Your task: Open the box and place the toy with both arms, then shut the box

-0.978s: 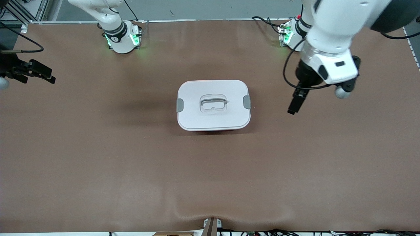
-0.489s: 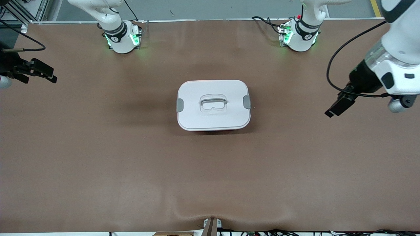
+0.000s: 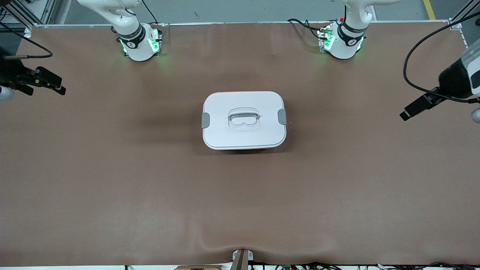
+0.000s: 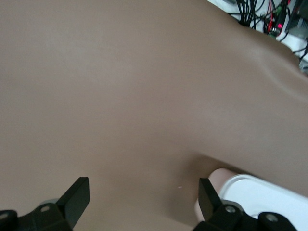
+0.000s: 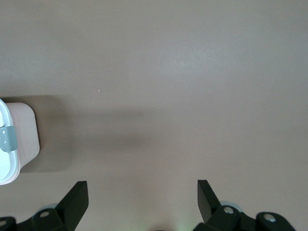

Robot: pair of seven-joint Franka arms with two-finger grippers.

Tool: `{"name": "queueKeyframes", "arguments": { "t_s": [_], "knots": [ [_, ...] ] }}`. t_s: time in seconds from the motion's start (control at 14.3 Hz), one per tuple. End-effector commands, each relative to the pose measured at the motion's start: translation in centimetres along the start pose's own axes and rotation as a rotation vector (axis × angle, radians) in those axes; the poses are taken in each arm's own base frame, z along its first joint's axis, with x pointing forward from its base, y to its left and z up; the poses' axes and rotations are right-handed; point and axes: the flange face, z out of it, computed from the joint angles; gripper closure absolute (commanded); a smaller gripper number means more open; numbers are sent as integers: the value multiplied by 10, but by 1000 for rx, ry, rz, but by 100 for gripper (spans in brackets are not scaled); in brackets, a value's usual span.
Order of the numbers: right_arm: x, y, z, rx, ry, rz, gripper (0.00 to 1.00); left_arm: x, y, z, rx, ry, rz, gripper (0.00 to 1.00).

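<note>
Both grippers hang with fingers spread and empty, the left gripper (image 3: 412,109) over the table (image 3: 112,187) at the left arm's end, the right gripper (image 3: 47,82) over the right arm's end, each well apart from the box (image 3: 243,120). No toy shows anywhere, and the box sits mid-table with its lid (image 3: 225,135) on and both clips (image 3: 205,120) down, so the task looks finished or not yet begun; I cannot tell which. Its long axis runs from one arm's end toward the other, handle (image 3: 243,117) facing up, so any next move calls for each gripper to come in to its own clip.
</note>
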Motion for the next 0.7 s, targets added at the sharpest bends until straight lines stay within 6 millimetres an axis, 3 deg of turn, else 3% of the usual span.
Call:
{"name": "queueKeyframes", "arguments": {
  "t_s": [0.0,0.28,0.63],
  "knots": [
    [-3,1,-6,-13,1,-1,0,-2,-15,-9,8,-8,109,0],
    [-3,1,-6,-13,1,-1,0,-24,-23,-19,77,-69,255,0],
    [-3,2,-6,-13,1,0,0,-44,-25,-20,88,-87,296,0]
  ]
}}
